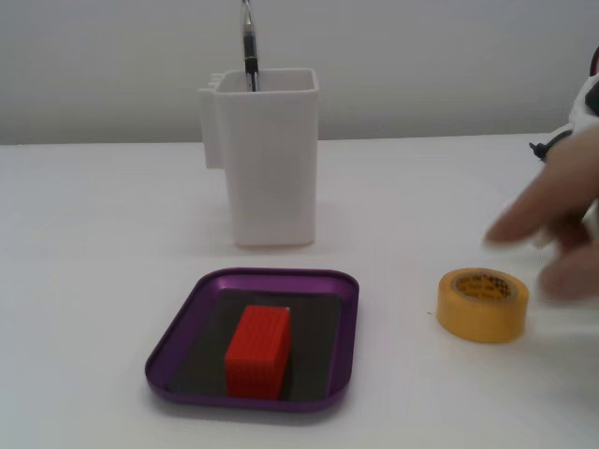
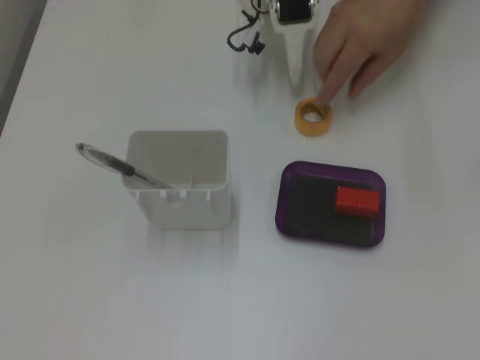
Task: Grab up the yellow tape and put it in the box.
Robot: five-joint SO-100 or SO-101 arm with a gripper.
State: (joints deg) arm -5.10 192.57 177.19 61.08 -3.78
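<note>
Nearest the lens in a fixed view sits the box, a purple tray with a dark floor, and a red block stands on that floor. At about 3 o'clock from the box, well clear of its rim, the tape lies flat on the white table. A blurred human hand hangs just above and beyond the tape, at its 1 o'clock. At 12 o'clock from the box stands a white container with a pen poking out of it.

From above, in a fixed view, the tape lies at 11 o'clock from the box. The hand reaches down from the top edge, one fingertip touching the tape's rim. The block sits toward the box's right side. The container stands at 9 o'clock from the box, pen leaning out left. The gripper points down from the top edge at 12 o'clock from the tape; whether its jaws are apart or together I cannot tell.
</note>
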